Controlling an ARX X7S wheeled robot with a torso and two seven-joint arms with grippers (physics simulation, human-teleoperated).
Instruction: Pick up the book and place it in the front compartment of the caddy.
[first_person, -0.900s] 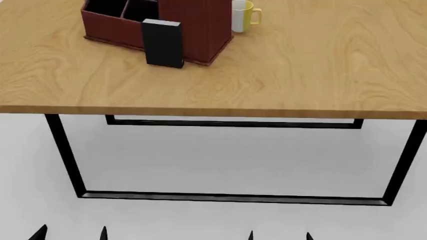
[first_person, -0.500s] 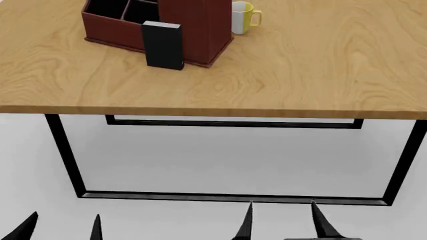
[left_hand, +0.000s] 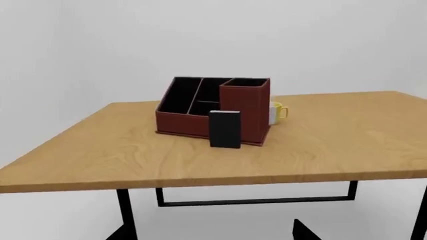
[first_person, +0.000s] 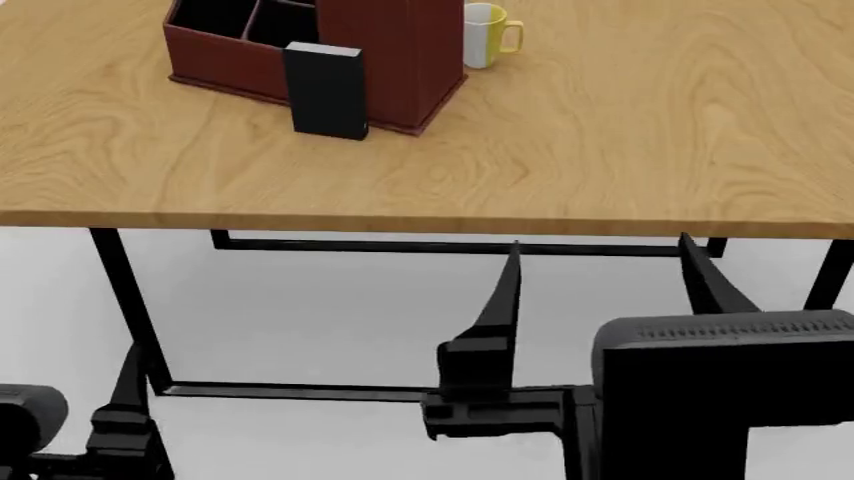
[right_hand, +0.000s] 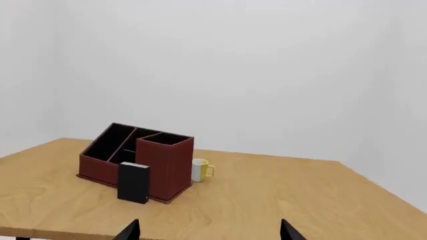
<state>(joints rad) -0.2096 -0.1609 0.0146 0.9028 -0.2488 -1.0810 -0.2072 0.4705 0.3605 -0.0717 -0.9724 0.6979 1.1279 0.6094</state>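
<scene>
The wooden surface on black legs carried the caddy, the book upright against its front, and a mug just behind.

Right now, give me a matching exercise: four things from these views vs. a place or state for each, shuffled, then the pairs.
Things:
1. book
2. mug
3. caddy
4. right gripper

Places or states:
A. yellow and white, on the table behind the caddy's tall end section
B. open, in front of the table's near edge, higher than the tabletop, holding nothing
C. standing upright against the caddy's front wall
D. dark red-brown, black inside, split by dividers

Pairs: 1-C, 2-A, 3-D, 4-B
</scene>
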